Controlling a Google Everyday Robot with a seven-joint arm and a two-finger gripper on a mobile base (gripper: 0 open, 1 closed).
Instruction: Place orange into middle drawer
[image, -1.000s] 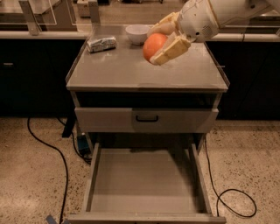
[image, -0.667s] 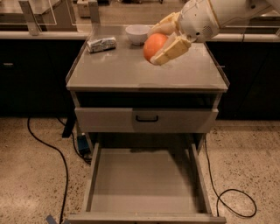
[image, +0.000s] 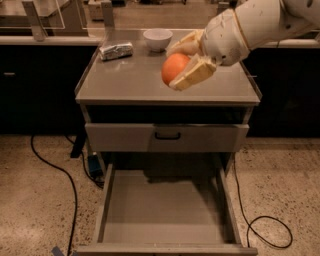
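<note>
Middle drawer (image: 161, 212) pulled open, floor bare, well below the end effector and nearer the camera. Closed drawer front (image: 125, 137) with dark loop handle sits directly under the end effector. End effector (image: 175, 68) clamped on the orange (image: 172, 69), held over the counter (image: 125, 82). Foil packet (image: 116, 50) to its left and beyond; white bowl (image: 157, 39) just beyond it.
</note>
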